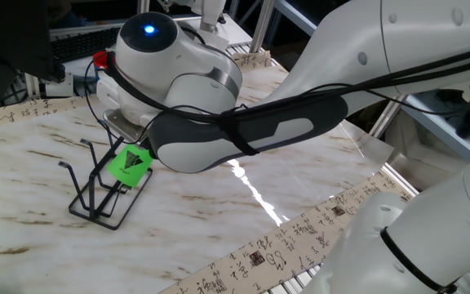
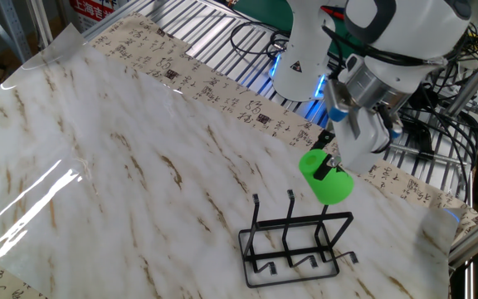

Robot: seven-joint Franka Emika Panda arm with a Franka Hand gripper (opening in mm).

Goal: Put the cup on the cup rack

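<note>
The bright green cup (image 2: pixel 326 178) is held tilted, its mouth facing down, in my gripper (image 2: pixel 329 163), which is closed around its body near the base. It hangs just above the right end of the black wire cup rack (image 2: pixel 293 239), apart from the pegs. In one fixed view the cup (image 1: pixel 130 165) shows over the rack (image 1: pixel 98 189), with the gripper mostly hidden behind the arm.
The white arm (image 1: pixel 243 122) fills much of one fixed view. The marble tabletop (image 2: pixel 123 166) has a patterned cloth border (image 2: pixel 222 91). Cables and a metal grid (image 2: pixel 247 37) lie behind the table's far edge.
</note>
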